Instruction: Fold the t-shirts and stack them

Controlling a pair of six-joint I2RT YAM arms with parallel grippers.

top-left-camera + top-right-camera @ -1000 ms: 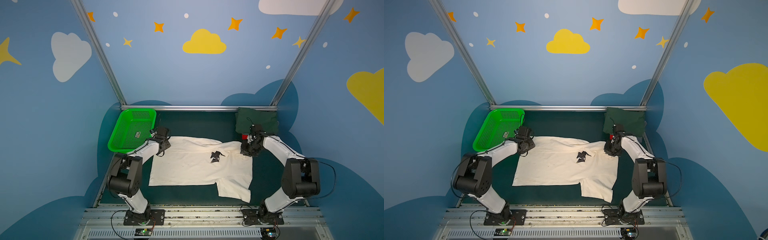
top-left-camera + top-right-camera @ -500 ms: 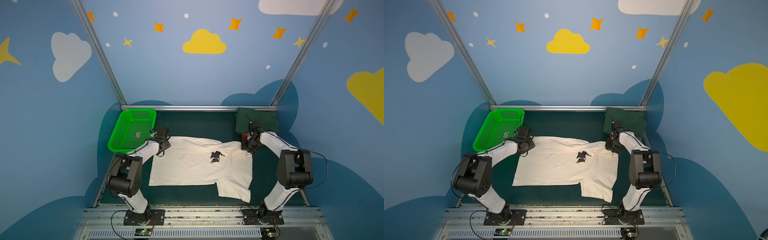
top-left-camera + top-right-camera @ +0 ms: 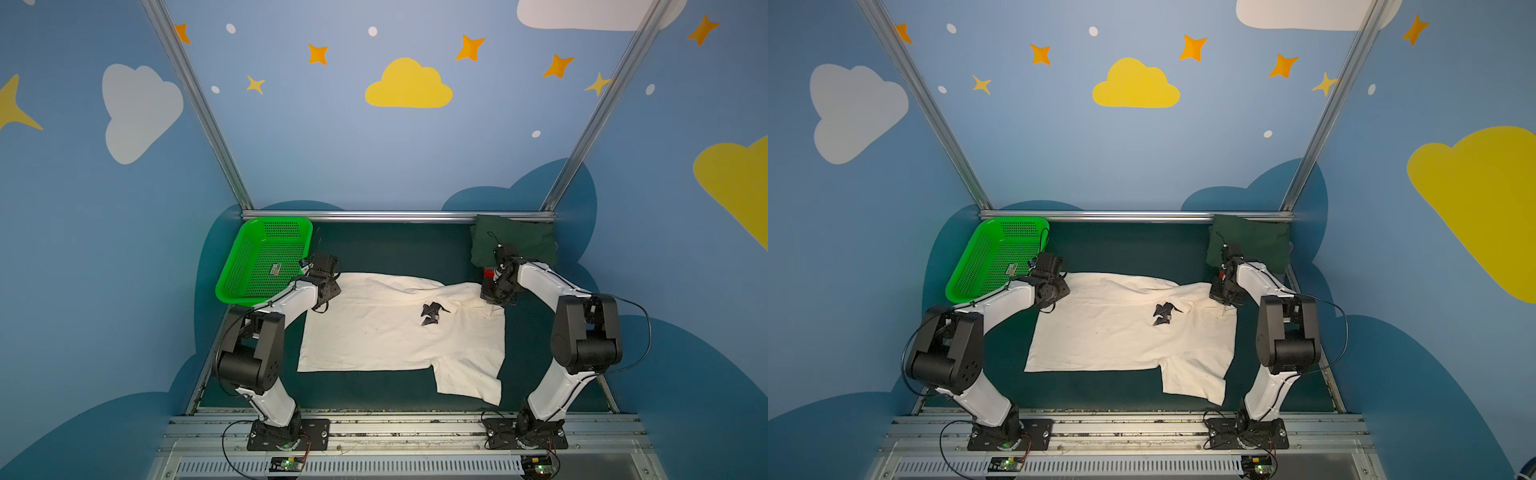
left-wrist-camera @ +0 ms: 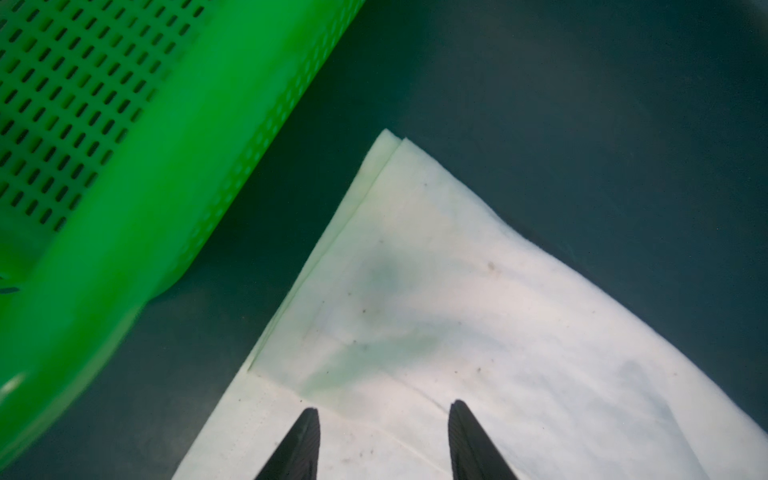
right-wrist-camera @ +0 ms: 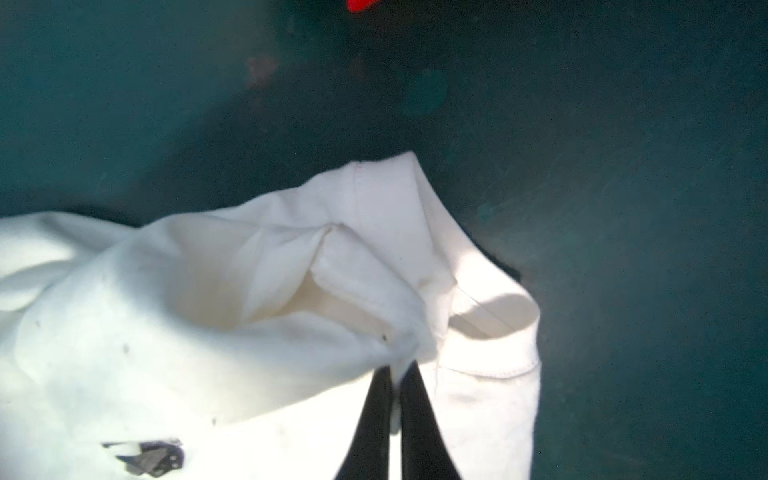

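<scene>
On the dark mat (image 3: 395, 249) I am pinching the shirt's (image 3: 374, 336) bunched edge with the right gripper (image 5: 395, 374), and the left gripper (image 4: 384, 411), jaws apart above its corner, needs closing before lifting evenly.

Walls (image 3: 374, 158) matte blue with cartoon decals: yellow cloud (image 3: 408, 85) upper centre, pale grey cloud (image 3: 139, 110) upper left, white cloud (image 3: 582, 14) at top right edge, orange stars (image 3: 470, 48) along the top. Two aluminium posts (image 3: 199, 108) slant in from the top corners to a horizontal crossbar (image 3: 395, 216) mid-frame. Floor is a dark teal mat (image 3: 395, 249). Slotted metal rails (image 3: 415, 428) run across the bottom. Light is even and diffuse, shadows soft.
</scene>
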